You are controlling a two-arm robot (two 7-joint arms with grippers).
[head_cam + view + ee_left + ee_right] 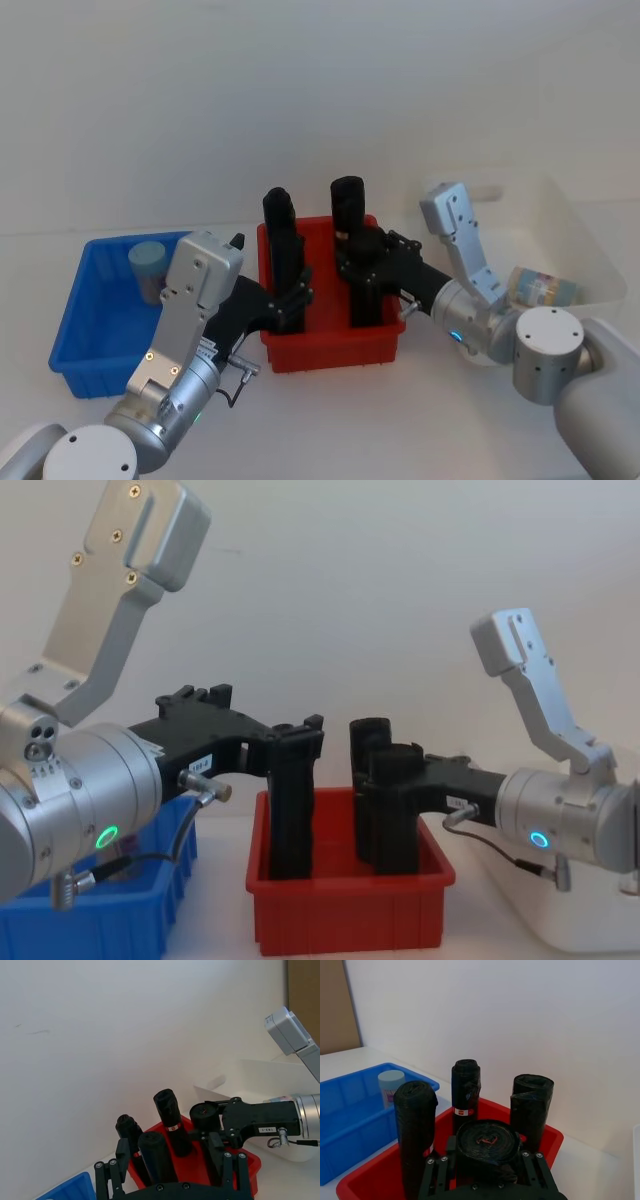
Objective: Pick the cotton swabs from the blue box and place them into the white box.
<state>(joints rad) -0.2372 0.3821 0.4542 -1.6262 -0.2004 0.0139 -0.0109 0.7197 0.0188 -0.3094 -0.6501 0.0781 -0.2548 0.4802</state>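
Both grippers sit over the shiny red plastic bin (330,345) of tall black rolls (466,1091), not over the swabs. The left gripper (292,300) is at the near-left roll and the right gripper (368,275) is at a near-right roll, and the left gripper is open, while the right gripper is closing on its roll. One small clear round tub of cotton swabs with a pale blue-grey lid (149,268) stands in the back of the bright blue plastic box with ribbed sides (90,330). Another tub lies on its side in the big smooth white plastic box (590,270). To do this step well, the left gripper should move away from the rolls, go above the blue box, come straight down and squeeze the tub softly around its round sides. The tub is smooth, so it could slip.
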